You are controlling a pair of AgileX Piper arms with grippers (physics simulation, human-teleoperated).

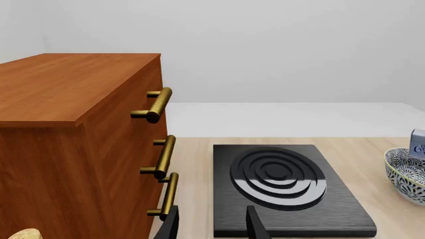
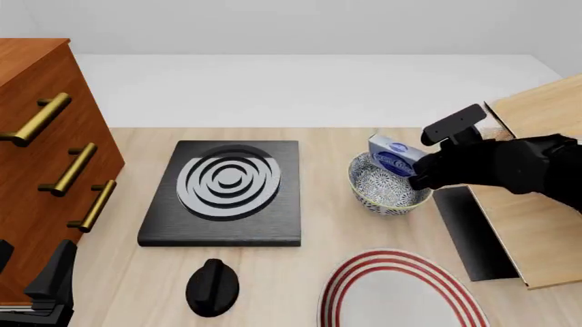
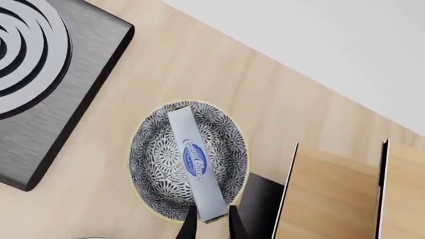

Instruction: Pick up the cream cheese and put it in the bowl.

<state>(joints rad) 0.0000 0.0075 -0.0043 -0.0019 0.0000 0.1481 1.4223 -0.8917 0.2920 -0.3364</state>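
Cheese sits tilted over the bowl, its far end above the far rim and its near end pinched between the right gripper's narrow fingers, as the right wrist view shows; whether the box touches the bowl I cannot tell. The bowl stands on the table just right of the black burner, with a red-ringed plate nearer and a black knob near the burner's front edge. A wooden rack lies right of the bowl. The left gripper hangs at the near left beside the cabinet, fingers spread and holding nothing.
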